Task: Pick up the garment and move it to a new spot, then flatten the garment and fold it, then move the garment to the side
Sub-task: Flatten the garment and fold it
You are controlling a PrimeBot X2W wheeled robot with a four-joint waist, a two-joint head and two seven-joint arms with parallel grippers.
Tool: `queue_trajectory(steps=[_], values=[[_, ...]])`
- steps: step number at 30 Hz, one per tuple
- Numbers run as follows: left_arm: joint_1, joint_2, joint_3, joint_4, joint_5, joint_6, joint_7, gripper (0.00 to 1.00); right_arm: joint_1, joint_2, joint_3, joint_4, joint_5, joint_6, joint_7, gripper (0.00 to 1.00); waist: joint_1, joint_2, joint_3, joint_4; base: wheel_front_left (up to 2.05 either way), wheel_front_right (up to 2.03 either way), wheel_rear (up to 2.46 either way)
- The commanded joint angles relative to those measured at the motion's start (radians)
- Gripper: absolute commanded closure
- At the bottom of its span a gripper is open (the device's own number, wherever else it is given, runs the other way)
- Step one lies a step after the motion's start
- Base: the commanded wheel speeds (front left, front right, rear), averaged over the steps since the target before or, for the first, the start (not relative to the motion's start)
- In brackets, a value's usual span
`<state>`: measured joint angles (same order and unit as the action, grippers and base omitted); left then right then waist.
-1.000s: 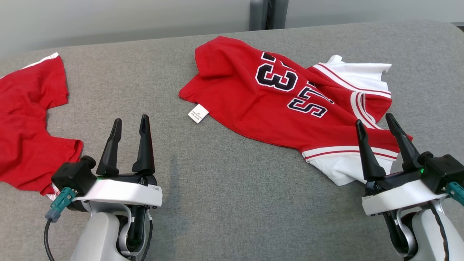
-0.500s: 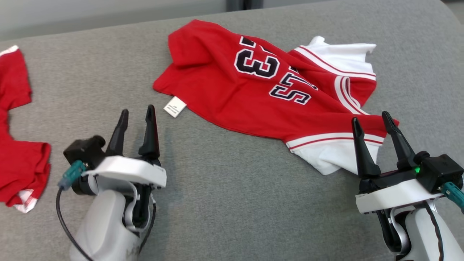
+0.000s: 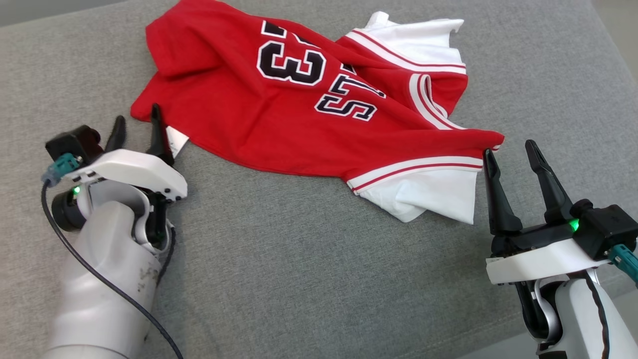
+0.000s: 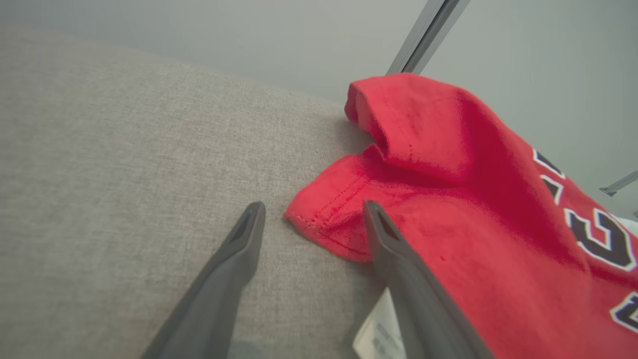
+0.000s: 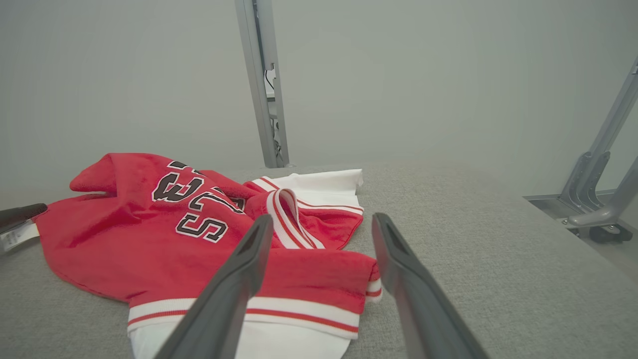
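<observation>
Left gripper is sitting at the left of the head view, mid-height. Jaws are standing apart, fingers pointing up-frame and tilting slightly right. Left forearm is rising from the lower-left corner with a black cable running along it. White wrist plate is sitting on top. In the left wrist view both fingers are fanning up from the bottom edge, clear gap between the tips.

Right gripper is sitting at the lower right of the head view, jaws wide, fingers pointing up-frame. Right forearm is entering from the bottom-right corner, green light glowing at the wrist. Right wrist view is showing the same wide gap.
</observation>
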<state>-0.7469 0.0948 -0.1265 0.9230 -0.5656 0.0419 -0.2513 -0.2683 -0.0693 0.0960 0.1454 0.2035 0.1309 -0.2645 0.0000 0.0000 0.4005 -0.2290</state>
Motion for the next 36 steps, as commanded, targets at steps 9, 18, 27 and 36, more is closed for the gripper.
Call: queue_trajectory(steps=[9,18,27,36], values=[[-0.069,0.018,-0.007,0.168,-0.007,-0.045,0.01,1.0,-0.003,0.008,-0.018,-0.009,-0.009,0.0,-0.003,0.0,0.0,0.0,0.016,-0.01,0.0,0.0,0.0],[-0.097,-0.006,-0.04,0.221,-0.012,-0.114,0.012,1.0,-0.012,0.01,-0.024,0.003,-0.02,0.0,-0.003,0.0,0.0,0.0,0.001,0.032,0.0,0.0,0.0],[-0.025,-0.005,-0.017,0.049,0.021,-0.137,-0.012,1.0,0.013,0.003,-0.053,0.03,-0.031,0.0,-0.003,0.0,0.0,0.0,-0.075,0.121,0.0,0.0,0.0],[0.197,0.0,-0.087,-0.148,0.058,-0.16,0.019,1.0,0.039,-0.002,-0.1,0.077,-0.039,0.0,-0.003,0.0,0.0,0.0,-0.175,0.242,0.0,0.0,0.0]])
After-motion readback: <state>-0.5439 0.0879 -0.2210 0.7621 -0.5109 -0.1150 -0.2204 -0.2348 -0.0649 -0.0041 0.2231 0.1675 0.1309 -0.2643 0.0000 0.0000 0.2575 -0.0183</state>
